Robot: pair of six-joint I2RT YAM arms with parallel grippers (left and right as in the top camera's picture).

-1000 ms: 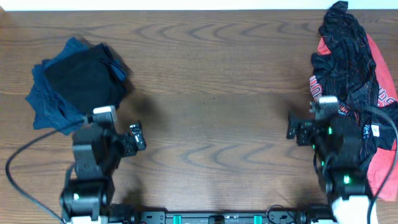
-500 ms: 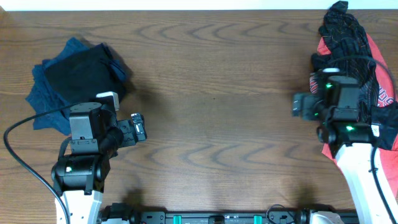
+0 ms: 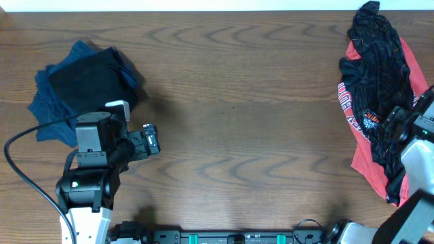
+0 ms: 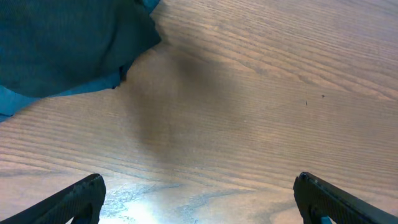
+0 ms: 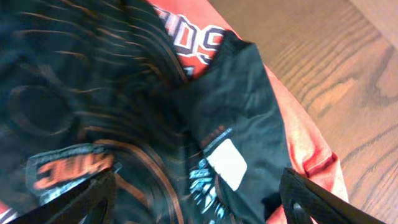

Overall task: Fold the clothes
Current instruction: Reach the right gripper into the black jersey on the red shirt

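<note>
Just now R gripper (image 5: 199,196) swung to 3 o'clock.
Jaws spread over black jersey (image 3: 377,68), nothing grasped; pickup looked next. L gripper (image 4: 199,196) also spread, unmoved.

I see my left arm (image 3: 91,163) in black housings with a grey cap and a white lower link. A black cable (image 3: 7,148) loops beside it. My right arm (image 3: 419,159) is black and white too. The left pincer (image 4: 198,202) and right pincer (image 5: 194,199) have matte black fingers.
</note>
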